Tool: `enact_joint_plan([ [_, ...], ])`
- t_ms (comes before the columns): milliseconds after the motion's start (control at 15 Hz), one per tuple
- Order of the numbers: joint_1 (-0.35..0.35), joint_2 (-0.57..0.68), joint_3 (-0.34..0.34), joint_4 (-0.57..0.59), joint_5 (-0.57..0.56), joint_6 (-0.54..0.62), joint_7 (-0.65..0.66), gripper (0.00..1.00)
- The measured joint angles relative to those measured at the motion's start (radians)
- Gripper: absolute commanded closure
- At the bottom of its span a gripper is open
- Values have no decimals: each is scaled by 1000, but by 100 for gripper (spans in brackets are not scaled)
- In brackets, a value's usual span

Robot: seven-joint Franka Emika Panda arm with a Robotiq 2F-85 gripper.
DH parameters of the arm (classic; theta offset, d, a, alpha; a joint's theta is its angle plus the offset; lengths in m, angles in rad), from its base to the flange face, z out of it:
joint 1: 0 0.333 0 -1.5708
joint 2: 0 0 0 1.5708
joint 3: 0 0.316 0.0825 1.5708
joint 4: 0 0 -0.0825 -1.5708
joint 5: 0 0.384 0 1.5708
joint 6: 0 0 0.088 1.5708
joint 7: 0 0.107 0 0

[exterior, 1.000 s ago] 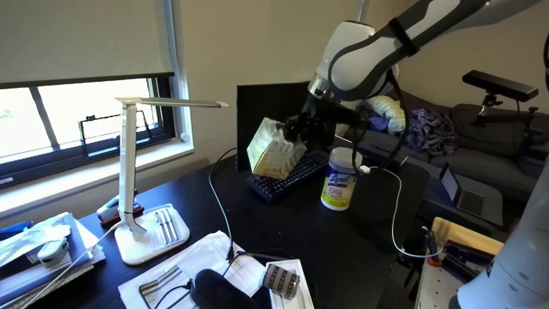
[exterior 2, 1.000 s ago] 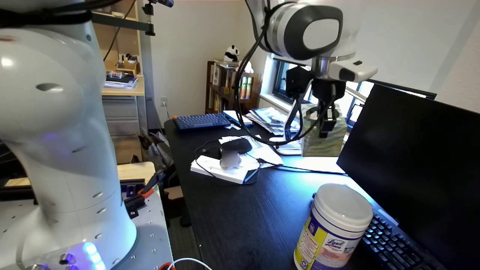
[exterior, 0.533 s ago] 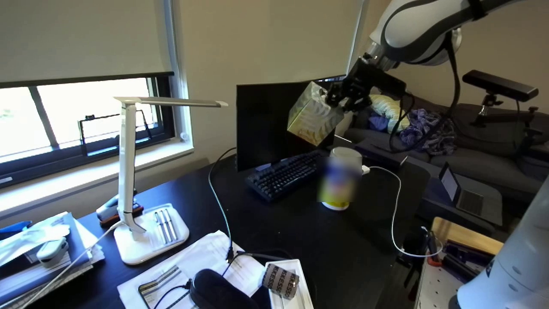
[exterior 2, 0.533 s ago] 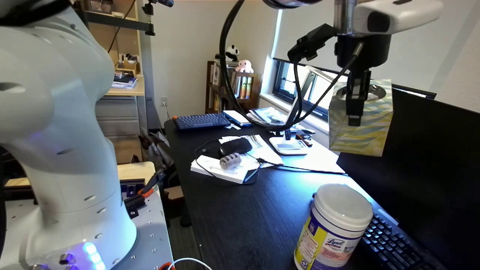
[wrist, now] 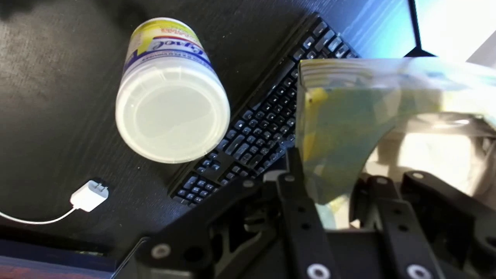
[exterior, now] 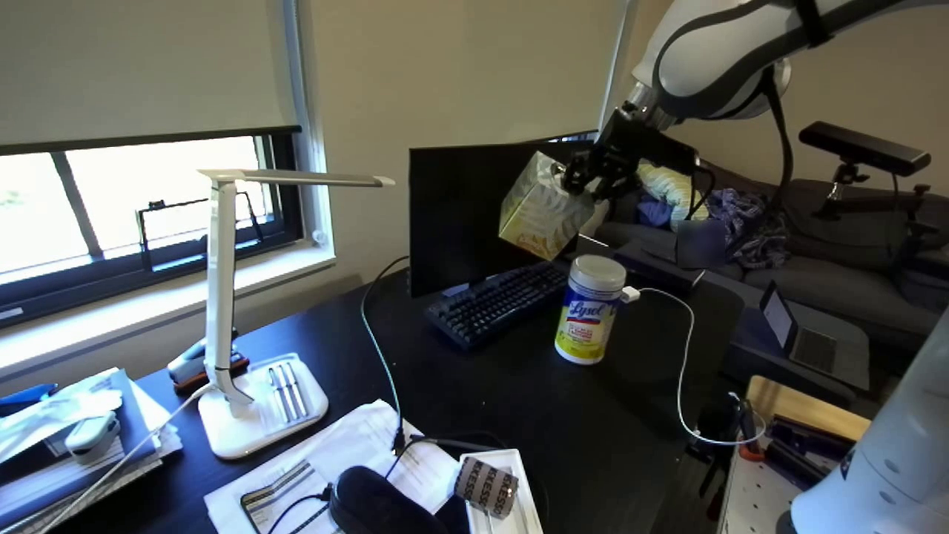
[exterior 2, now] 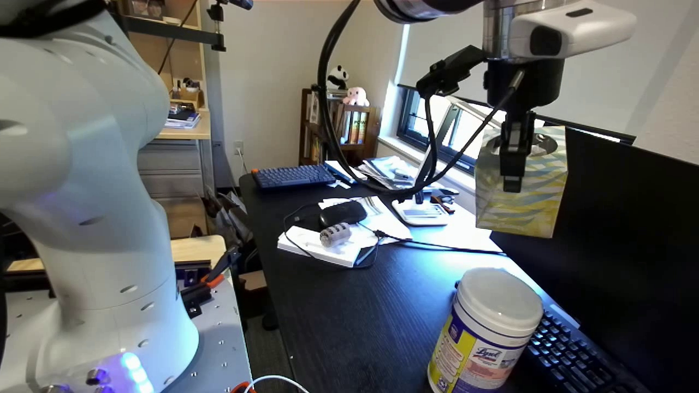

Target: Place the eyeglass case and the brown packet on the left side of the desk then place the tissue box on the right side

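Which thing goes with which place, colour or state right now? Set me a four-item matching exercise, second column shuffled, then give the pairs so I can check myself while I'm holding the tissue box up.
Things:
1. brown packet
2. Lysol tub
3. tissue box
4. eyeglass case

Places, colours, states:
A. standing upright on the desk
B. plain black
C. held up in the air by the gripper
D. lying on a white box

Pairs: 1-D, 2-A, 3-C, 4-B.
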Motion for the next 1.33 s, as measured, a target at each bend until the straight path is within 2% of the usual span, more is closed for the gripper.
enact_joint_plan([
  [333,-114,-82,54,-7,-192,-168,114,96],
  [600,-132,-185,53,-18,-240,-351,114,97],
  [800,-131,-206,40,-21,-242,-441,107,97],
  [1333,-162,-239,-82,-108,-239,-457,82,96],
])
